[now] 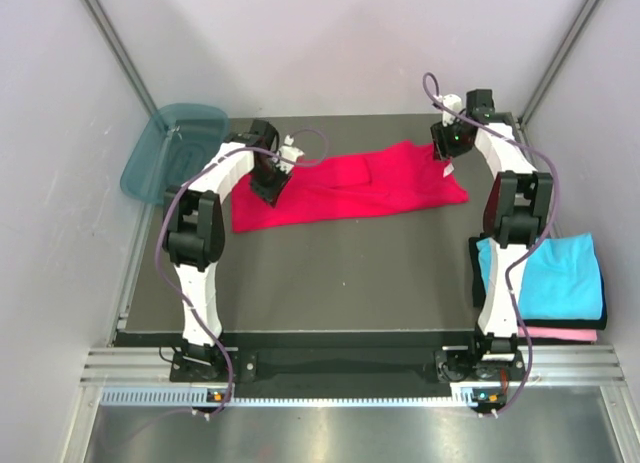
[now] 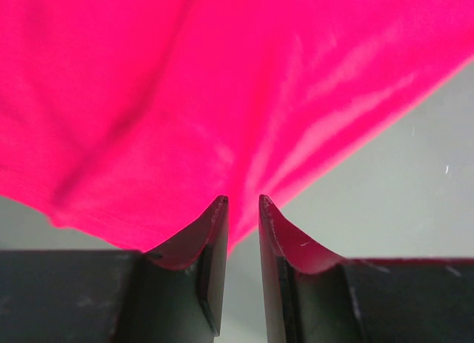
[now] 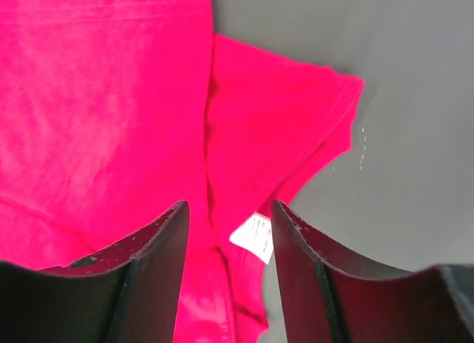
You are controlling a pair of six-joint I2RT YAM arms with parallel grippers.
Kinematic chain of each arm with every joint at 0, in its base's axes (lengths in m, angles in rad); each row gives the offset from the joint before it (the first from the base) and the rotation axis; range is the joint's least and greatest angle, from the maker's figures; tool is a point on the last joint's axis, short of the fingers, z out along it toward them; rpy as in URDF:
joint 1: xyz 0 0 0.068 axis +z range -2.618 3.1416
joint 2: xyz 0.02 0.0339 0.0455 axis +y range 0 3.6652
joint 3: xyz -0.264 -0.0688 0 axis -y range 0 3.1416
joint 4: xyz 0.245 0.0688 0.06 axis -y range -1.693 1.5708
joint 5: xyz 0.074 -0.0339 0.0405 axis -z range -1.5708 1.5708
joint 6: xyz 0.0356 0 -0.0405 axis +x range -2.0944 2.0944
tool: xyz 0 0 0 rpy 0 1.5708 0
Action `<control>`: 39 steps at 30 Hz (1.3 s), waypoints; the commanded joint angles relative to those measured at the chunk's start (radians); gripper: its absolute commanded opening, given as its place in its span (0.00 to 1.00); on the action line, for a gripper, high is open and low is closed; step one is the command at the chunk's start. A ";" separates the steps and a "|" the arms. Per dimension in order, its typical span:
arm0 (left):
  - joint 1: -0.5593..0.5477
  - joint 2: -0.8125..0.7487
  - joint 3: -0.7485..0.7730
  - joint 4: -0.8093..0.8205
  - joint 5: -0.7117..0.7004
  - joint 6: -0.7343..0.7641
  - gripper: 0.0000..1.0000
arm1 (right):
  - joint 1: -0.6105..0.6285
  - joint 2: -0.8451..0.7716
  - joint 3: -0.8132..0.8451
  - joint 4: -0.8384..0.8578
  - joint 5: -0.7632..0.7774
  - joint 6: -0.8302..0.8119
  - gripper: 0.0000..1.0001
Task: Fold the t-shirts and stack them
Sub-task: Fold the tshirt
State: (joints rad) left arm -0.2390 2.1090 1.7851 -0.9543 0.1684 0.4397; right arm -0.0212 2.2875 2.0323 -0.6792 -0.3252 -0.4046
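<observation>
On the table (image 1: pixel 350 273), red t-shirt (image 1: pixel 350 188) (rumpled)

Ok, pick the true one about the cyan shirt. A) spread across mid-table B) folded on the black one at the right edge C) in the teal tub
B: the cyan shirt lies folded on the black shirt at the table's right edge; the red shirt is the one spread out.

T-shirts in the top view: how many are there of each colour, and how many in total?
red t-shirt: 1
cyan t-shirt: 1
black t-shirt: 1
pink t-shirt: 1
Total: 4
</observation>
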 commanded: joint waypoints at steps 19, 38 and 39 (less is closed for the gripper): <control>0.061 -0.093 -0.280 0.081 -0.050 0.079 0.28 | 0.050 0.075 0.045 -0.028 -0.064 -0.005 0.47; 0.098 -0.070 -0.285 0.078 -0.044 0.068 0.28 | 0.049 0.131 0.045 -0.112 -0.014 -0.039 0.31; 0.098 -0.069 -0.283 0.078 -0.046 0.070 0.28 | 0.047 0.133 0.045 -0.121 -0.012 -0.037 0.30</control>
State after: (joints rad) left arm -0.1532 2.0506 1.5215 -0.8982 0.1337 0.4995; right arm 0.0280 2.3924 2.0682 -0.7555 -0.3355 -0.4263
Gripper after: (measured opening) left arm 0.280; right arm 0.310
